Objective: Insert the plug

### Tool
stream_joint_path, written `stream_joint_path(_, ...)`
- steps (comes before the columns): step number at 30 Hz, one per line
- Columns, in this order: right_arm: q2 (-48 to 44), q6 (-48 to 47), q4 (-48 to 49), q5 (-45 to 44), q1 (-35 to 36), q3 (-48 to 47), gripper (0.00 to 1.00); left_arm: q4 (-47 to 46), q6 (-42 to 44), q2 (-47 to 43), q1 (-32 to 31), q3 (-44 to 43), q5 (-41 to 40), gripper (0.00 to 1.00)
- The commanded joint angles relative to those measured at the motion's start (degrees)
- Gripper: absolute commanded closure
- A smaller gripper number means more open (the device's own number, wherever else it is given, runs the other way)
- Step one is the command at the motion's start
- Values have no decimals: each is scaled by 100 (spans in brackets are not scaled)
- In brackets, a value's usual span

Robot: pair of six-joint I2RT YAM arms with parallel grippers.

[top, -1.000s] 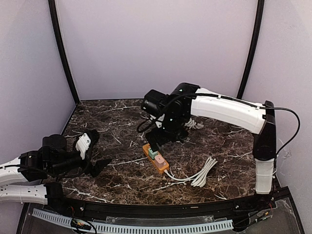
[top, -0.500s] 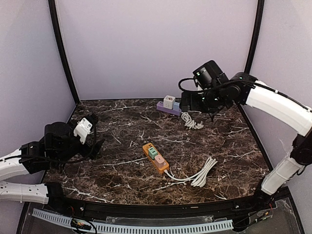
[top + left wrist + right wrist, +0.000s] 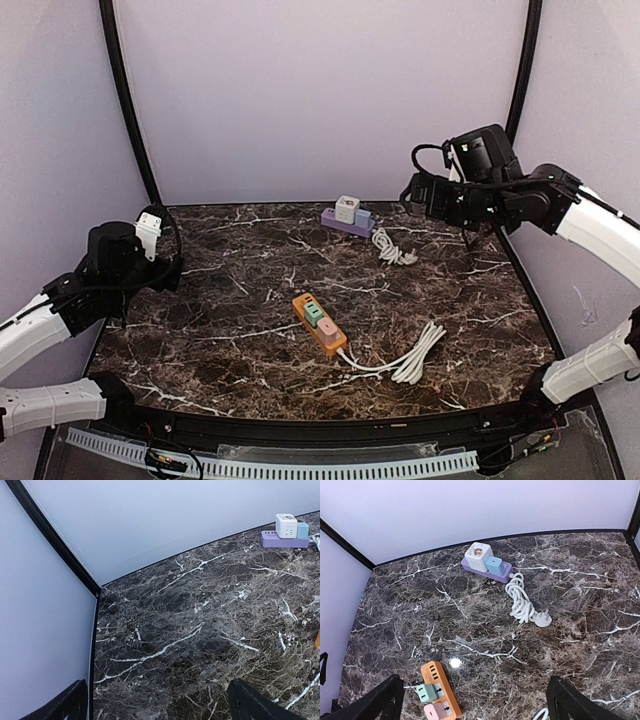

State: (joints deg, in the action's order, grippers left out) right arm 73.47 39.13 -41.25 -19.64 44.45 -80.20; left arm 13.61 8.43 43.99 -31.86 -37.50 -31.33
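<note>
An orange power strip (image 3: 320, 323) lies mid-table with a green plug (image 3: 426, 692) and a pink plug (image 3: 435, 711) seated in it; it also shows in the right wrist view (image 3: 440, 690). A purple power strip (image 3: 346, 219) with a white and a blue adapter sits at the back. Its white cable lies coiled, ending in a loose white plug (image 3: 543, 619). My right gripper (image 3: 475, 705) is open and empty, raised high at the back right. My left gripper (image 3: 160, 707) is open and empty, raised over the left side of the table.
A looped white cable (image 3: 410, 358) runs from the orange strip toward the front right. Black frame posts stand at the back corners, with lilac walls on three sides. The purple strip also shows far off in the left wrist view (image 3: 285, 540).
My right arm has pulled away from above the orange strip, up and to the back right. My left arm has drawn back and up to the left. Both stay empty.
</note>
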Motion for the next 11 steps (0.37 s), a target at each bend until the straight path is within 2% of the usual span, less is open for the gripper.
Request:
stream_joint_path(1, -167, 146, 482, -106, -24, 185, 1, -104, -762, -84, 99, -38, 202, 1)
stream_joint_path(11, -296, 116, 697, -13, -32, 391, 1, -26, -811, -252, 107, 94, 171, 1)
